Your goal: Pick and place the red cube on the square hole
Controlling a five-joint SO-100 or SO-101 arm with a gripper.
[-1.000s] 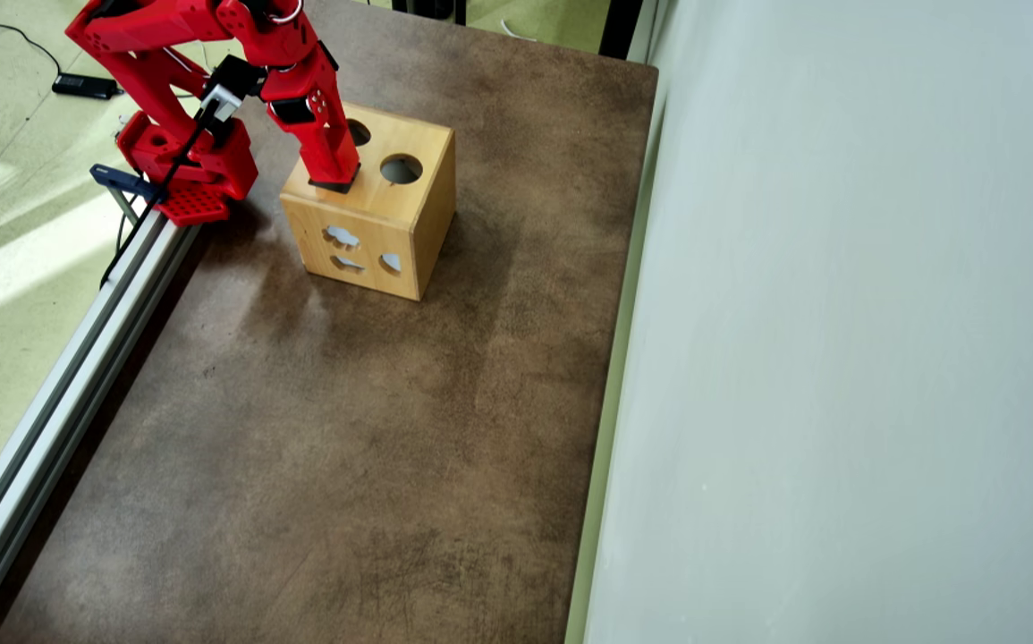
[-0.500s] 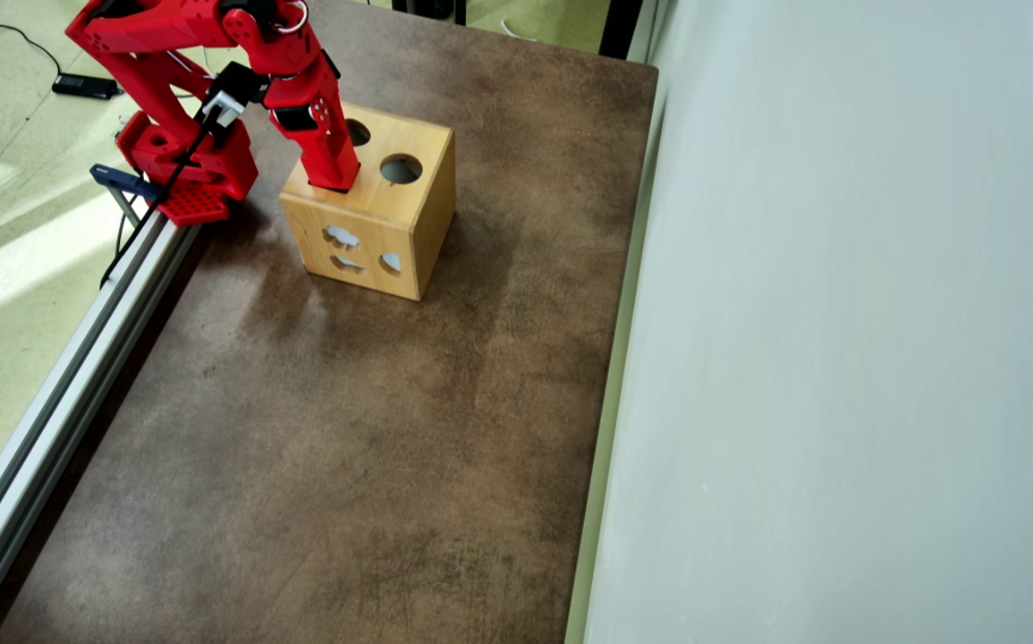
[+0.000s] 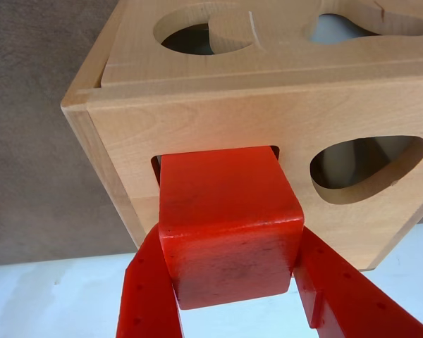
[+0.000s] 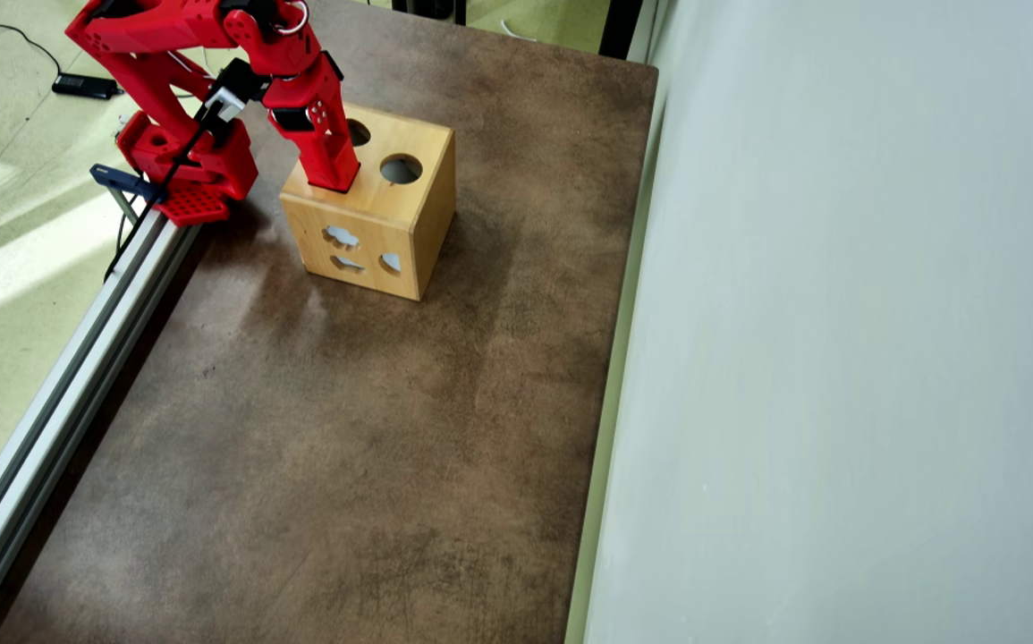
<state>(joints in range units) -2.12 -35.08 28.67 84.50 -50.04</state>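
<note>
Wrist view: the gripper [image 3: 233, 282] has its jaws clenched on the red cube [image 3: 225, 218], whose far end sits in the square hole [image 3: 156, 169] of the wooden box [image 4: 409, 210] on the brown surface [image 4: 346, 429].

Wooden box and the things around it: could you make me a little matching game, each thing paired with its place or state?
Things:
1. red cube
2. square hole
3. round hole
4. end effector

States:
a. open and unfilled, on the box top
b. clamped between two red fingers
c. mostly blocked by the cube at its mouth
d. shut on the cube

Pairs: 1-b, 2-c, 3-a, 4-d
</note>
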